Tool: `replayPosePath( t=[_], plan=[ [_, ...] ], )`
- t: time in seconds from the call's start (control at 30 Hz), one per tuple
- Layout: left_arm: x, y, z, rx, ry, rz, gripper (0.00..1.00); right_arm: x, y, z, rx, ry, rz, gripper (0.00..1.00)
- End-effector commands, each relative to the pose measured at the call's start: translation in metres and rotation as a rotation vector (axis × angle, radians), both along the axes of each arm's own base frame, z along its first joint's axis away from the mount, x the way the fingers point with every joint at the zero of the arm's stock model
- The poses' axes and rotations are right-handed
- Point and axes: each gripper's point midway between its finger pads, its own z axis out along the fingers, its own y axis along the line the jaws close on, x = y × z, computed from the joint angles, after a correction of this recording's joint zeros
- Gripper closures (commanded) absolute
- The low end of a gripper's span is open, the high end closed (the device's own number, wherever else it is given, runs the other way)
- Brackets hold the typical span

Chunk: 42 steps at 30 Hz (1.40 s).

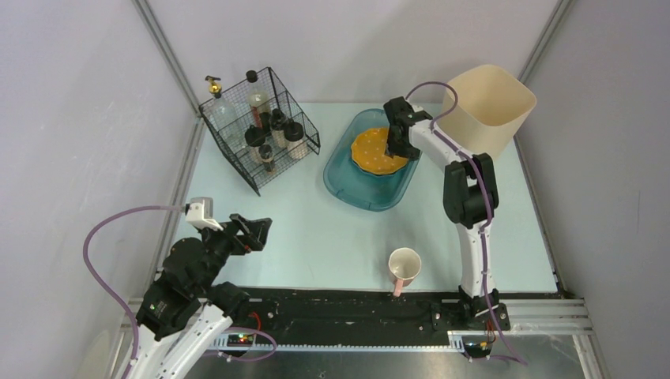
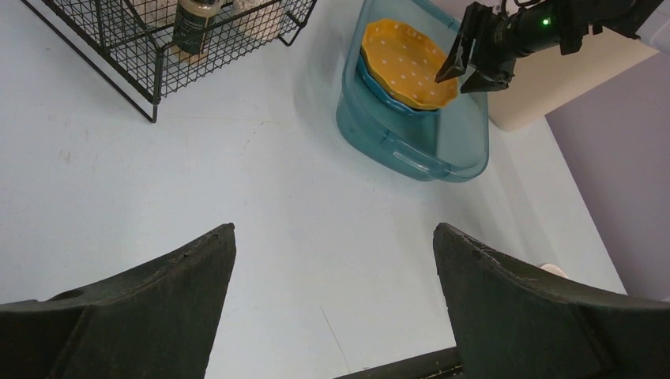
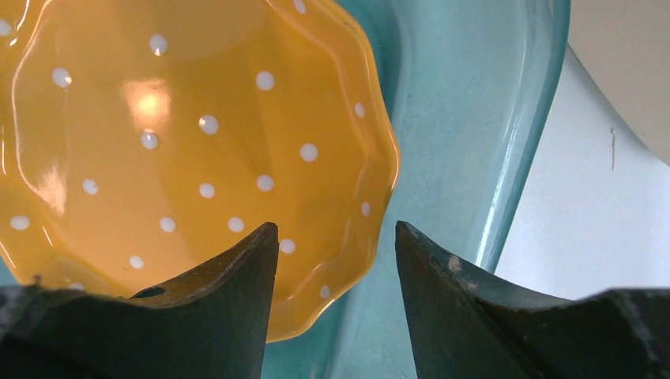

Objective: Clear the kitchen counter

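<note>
The pale mint-blue kitchen counter (image 1: 316,229) carries a teal plastic tub (image 1: 348,185) at the back centre. In the tub an orange white-dotted plate (image 1: 370,154) rests on a blue dish (image 2: 378,85). My right gripper (image 1: 397,146) hovers over the plate's right rim, open, with nothing gripped. In the right wrist view its fingertips (image 3: 336,229) straddle the plate (image 3: 197,118) edge and the tub (image 3: 466,118) floor from above. My left gripper (image 1: 261,229) stands wide open and empty above bare counter (image 2: 316,197) at the front left. A cream mug (image 1: 404,264) lies near the front edge.
A black wire basket (image 1: 261,130) holding several bottles and jars stands at the back left. A tall cream bin (image 1: 490,103) sits at the back right corner, beside the tub. A black rail (image 1: 348,304) runs along the front edge.
</note>
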Motion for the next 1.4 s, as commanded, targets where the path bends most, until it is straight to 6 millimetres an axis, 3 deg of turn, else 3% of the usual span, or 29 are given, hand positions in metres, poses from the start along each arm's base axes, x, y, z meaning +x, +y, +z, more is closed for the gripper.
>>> replayPosePath(
  t=[0.0,0.17,0.3,0.33,0.57,0.87,1.13,1.37],
  plan=[
    [0.000,0.000,0.009,-0.012,-0.038,-0.006,0.02,-0.019,-0.025,0.045,-0.081,-0.013,0.006,0.39],
    [0.000,-0.001,0.009,-0.010,-0.035,-0.008,0.02,-0.034,-0.009,0.094,-0.024,-0.134,0.069,0.39],
    [0.001,-0.002,0.008,-0.009,-0.033,-0.011,0.02,-0.071,0.013,0.140,0.008,-0.226,0.170,0.39],
    [0.000,-0.002,0.009,-0.009,-0.034,-0.012,0.02,-0.080,0.015,0.134,-0.003,-0.217,0.197,0.39],
    [0.000,-0.002,0.009,-0.011,-0.035,-0.011,0.02,-0.162,0.058,0.142,0.030,-0.246,0.383,0.38],
    [0.000,-0.003,0.008,-0.008,-0.032,-0.019,0.02,-0.256,0.081,0.125,-0.038,-0.167,0.560,0.38],
    [0.001,-0.003,0.008,-0.007,-0.033,-0.017,0.02,-0.318,0.075,0.102,-0.050,-0.084,0.591,0.39],
    [0.001,-0.003,0.007,-0.007,-0.029,-0.015,0.02,-0.354,0.071,0.089,-0.069,-0.049,0.594,0.40]
  ],
)
